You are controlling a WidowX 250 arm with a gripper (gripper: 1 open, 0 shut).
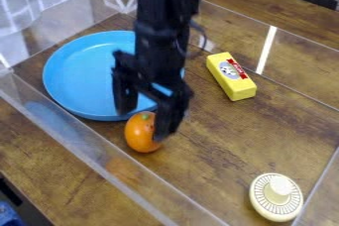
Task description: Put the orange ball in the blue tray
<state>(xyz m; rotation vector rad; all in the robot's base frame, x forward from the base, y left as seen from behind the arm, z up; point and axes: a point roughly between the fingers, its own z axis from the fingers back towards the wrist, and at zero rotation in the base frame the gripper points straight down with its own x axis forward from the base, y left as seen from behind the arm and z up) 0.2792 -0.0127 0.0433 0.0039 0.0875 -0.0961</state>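
Note:
The orange ball (142, 134) rests on the wooden table just in front of the blue tray (82, 71), outside its rim. My black gripper (147, 111) hangs directly over the ball, open, with one finger to the ball's left and the other (169, 113) at its right. The fingers leave the ball's top in view, and I cannot tell whether they touch it. Nothing lies in the tray.
A yellow rectangular block (231, 75) lies right of the tray. A small cream ribbed disc (276, 196) sits at the front right. Clear plastic walls (79, 146) border the table on the left and front.

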